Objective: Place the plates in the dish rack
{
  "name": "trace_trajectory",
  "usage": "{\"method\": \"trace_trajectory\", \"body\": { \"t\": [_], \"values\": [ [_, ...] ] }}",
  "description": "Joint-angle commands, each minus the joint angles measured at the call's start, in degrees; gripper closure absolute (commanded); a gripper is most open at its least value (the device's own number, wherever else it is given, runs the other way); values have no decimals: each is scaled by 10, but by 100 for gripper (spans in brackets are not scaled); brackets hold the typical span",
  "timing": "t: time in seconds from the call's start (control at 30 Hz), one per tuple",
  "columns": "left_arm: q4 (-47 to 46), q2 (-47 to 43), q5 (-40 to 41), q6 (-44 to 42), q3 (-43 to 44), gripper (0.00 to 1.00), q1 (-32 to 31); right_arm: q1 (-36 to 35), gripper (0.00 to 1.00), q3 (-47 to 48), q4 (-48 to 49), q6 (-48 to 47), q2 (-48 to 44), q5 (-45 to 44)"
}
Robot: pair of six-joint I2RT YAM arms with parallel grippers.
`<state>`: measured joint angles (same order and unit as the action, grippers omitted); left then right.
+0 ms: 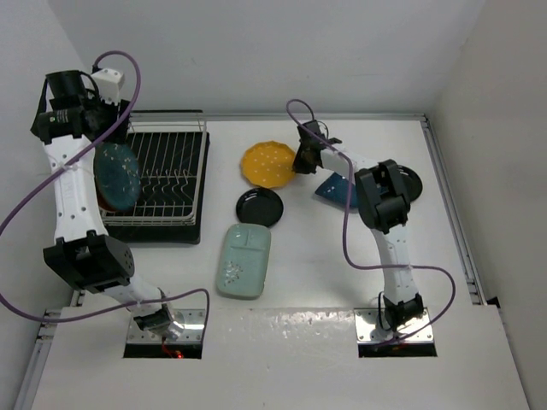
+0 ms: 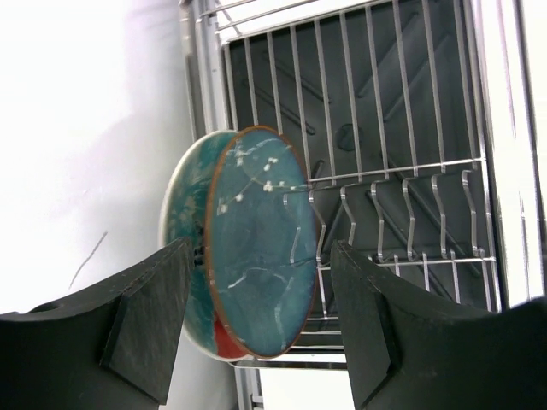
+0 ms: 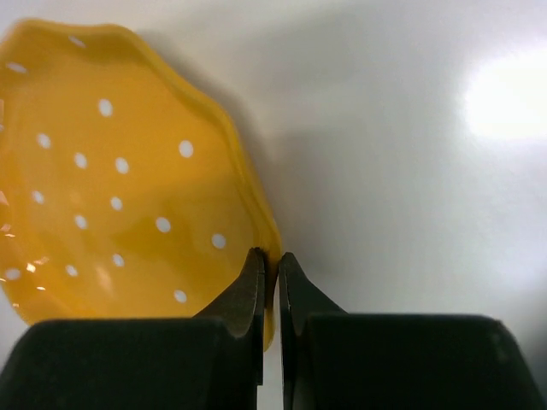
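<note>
Here, right fingers (image 3: 248,299) clamp yellow plate (image 3: 111,188); raised left fingers (image 2: 145,325) gape above dish rack (image 1: 171,162).

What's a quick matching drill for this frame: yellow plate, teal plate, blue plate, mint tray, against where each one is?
Things:
1. yellow plate
2. teal plate
3. blue plate
4. mint tray

Places or states:
A. standing on edge in the dish rack
B. flat on the table, nearest the arm bases
C. rim pinched by the shut right gripper
D. flat on the table, partly hidden under the right arm

Pairs: 1-C, 2-A, 3-D, 4-B
</note>
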<state>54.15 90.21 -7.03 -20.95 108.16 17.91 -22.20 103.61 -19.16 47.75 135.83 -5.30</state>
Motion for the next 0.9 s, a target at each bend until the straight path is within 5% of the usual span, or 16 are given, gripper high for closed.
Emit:
{"method": "trace_trajectory", "body": {
  "t": [0.0,0.17,0.3,0.4,0.43,0.57,0.67,0.87],
  "values": [
    [2,-7,10,-8,16,31,-20,15,100,-131,-53,-69,-92,-25],
    [3,-7,10,-8,21,31,-38,30,99,-152,-84,-80,-107,-31],
    [3,-14,10,-14,21,31,-49,29,62,-136,-105,-65,-83,-9],
    [8,-19,23,-19,21,31,-61,28,58,-125,-110,-50,-61,5],
    [8,-19,23,-19,21,31,-61,28,59,-123,-108,-44,-58,6],
    [13,-29,5,-19,21,30,-80,26,100,-112,-112,-46,-36,2],
    [18,-29,-20,-24,8,29,-99,26,100,-107,-112,-63,-41,13],
    [31,-29,-90,-30,-14,26,-138,48,100,-218,50,-58,-154,99]
  ]
}}
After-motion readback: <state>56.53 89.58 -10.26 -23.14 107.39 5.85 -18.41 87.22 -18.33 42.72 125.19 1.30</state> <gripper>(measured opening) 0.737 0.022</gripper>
